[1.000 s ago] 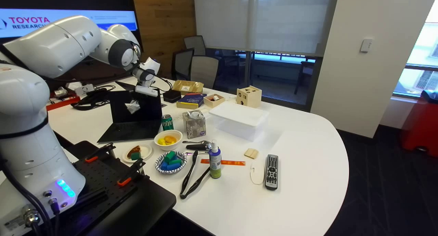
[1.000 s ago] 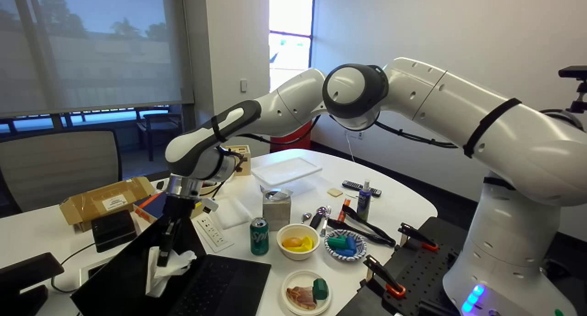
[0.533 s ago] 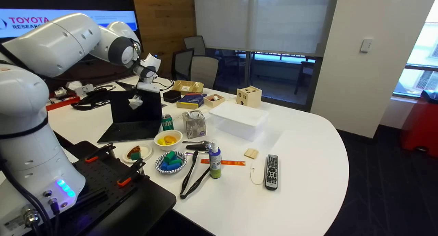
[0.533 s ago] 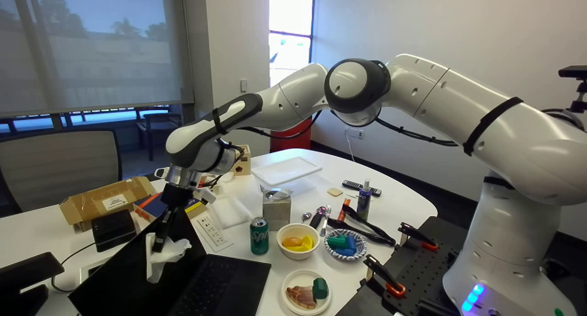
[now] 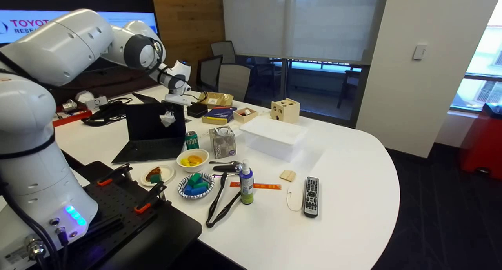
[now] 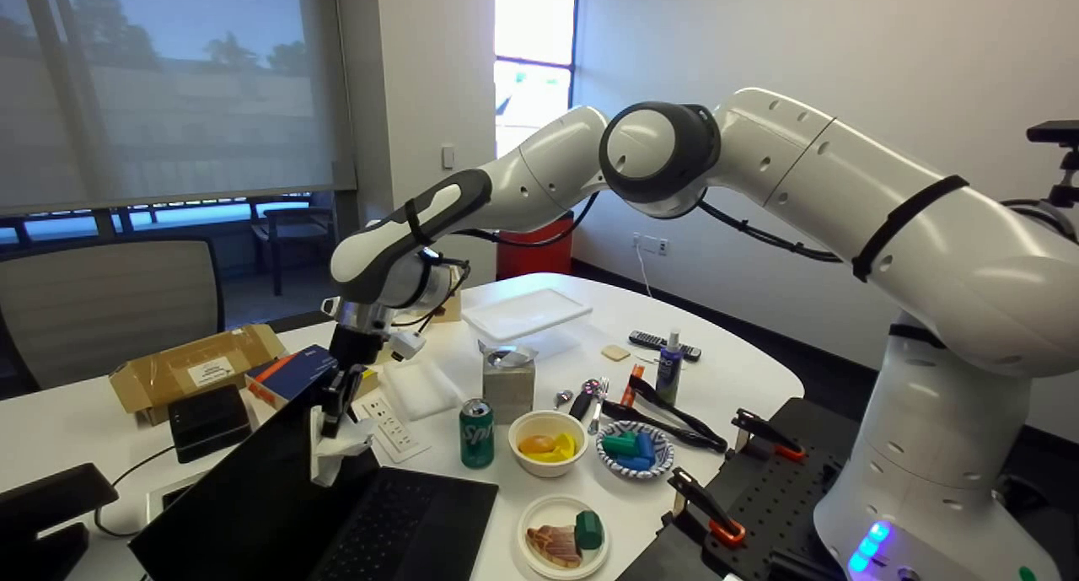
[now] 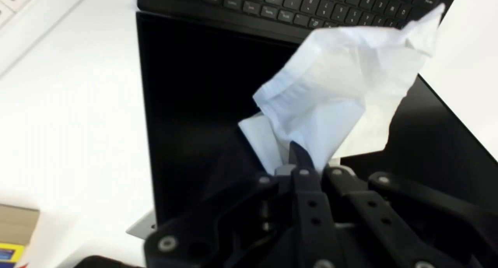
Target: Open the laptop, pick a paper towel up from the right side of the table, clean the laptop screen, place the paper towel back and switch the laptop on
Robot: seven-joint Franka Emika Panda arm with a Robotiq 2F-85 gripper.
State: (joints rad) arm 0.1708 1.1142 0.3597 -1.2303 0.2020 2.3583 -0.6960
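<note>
The laptop (image 6: 405, 522) stands unfolded on the white table (image 5: 349, 191), its dark keyboard toward the robot's base. Its laptop screen (image 5: 141, 121) is black and tilted back; no lit picture shows on it. In the wrist view a crumpled white paper towel (image 7: 338, 81) spreads out from the fingertips and covers part of the screen and a bit of the keyboard. My gripper (image 7: 311, 159) is shut on the towel. In both exterior views the towel hangs in front of the screen's upper part, toward the can's side. Whether it touches the glass I cannot tell.
Beside the laptop stand a green Sprite can (image 6: 477, 433) and a tissue box (image 5: 222, 142). A black box (image 6: 209, 425), a blue book (image 6: 291, 374) and a cardboard box (image 6: 198, 370) lie behind the screen. A white bowl (image 5: 192, 169) sits in front of the can.
Holding the towel, my gripper has moved to the right in both exterior views, across the screen toward the can's side, and a little upward. The laptop looks much the same.
</note>
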